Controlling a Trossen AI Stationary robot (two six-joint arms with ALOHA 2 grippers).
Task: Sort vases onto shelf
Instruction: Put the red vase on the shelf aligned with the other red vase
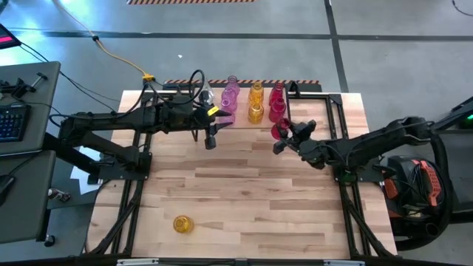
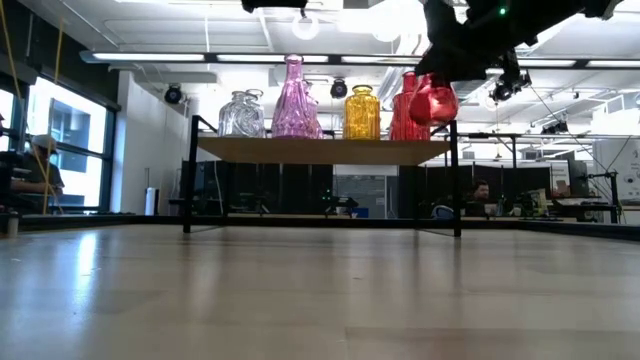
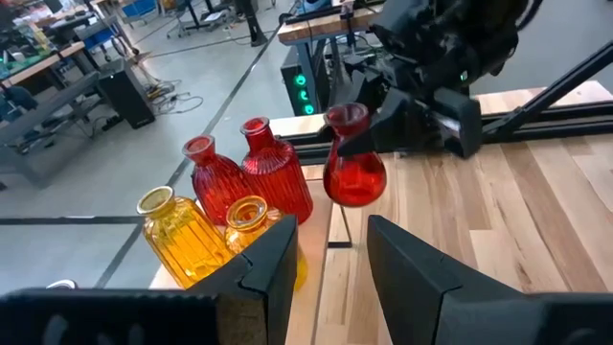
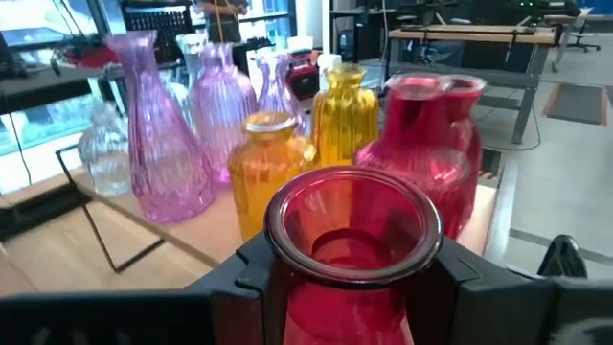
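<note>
I hold a red vase point(image 3: 353, 165) pinched at the neck in the right gripper point(image 1: 284, 131), in the air just beside the shelf point(image 2: 320, 150). I should keep it upright and set it by the other reds. Left gripper point(image 1: 210, 137) waits, parted, empty. One amber vase point(image 1: 182, 224) lies on the table point(image 1: 251, 199); workshop benches stand beyond.

A robotics lab or workshop, it seems: a pale butcher-block wooden table point(image 1: 244, 199) on a grey concrete floor point(image 1: 384, 18), long ceiling strip lights point(image 2: 180, 57), distant workbenches point(image 4: 469, 38) crowded with equipment, a black computer keyboard point(image 1: 13, 120), and a seated person point(image 2: 480, 192), blurred.
</note>
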